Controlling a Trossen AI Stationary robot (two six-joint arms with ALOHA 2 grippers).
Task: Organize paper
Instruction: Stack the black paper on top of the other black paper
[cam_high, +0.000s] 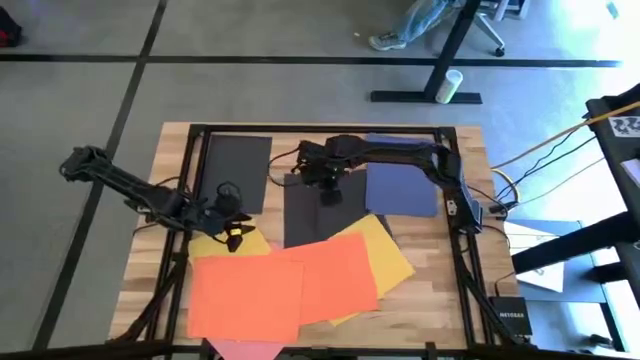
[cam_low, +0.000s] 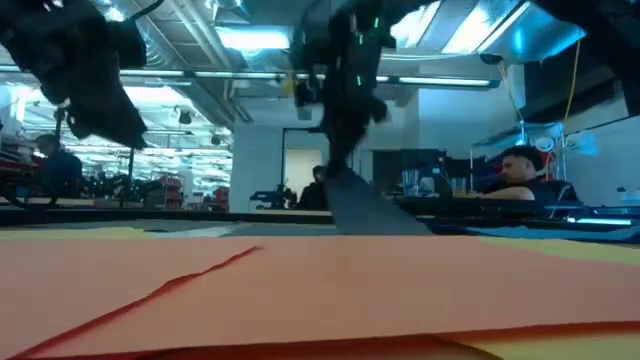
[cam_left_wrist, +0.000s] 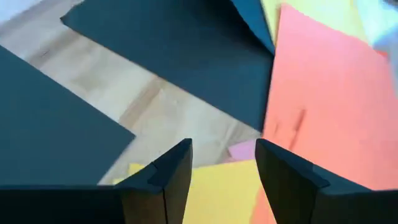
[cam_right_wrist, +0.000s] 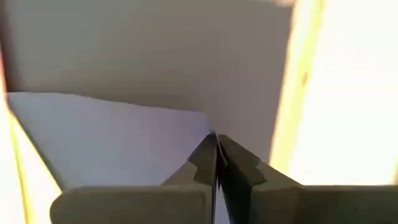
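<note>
On the wooden table (cam_high: 440, 290) lie three black sheets (cam_high: 235, 165), two orange-red (cam_high: 280, 285), two yellow (cam_high: 385, 255), one navy (cam_high: 402, 180); at twelve o'clock the right gripper (cam_high: 328, 190) pinches the middle black sheet's edge, while at nine the left gripper (cam_high: 232, 232) hovers parted, empty.

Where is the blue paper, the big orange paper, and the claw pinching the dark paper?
blue paper (cam_high: 402, 187), high view, sheet's middle
orange paper (cam_high: 245, 297), high view, sheet's middle
right gripper (cam_right_wrist: 217, 140), right wrist view, fingertips
</note>
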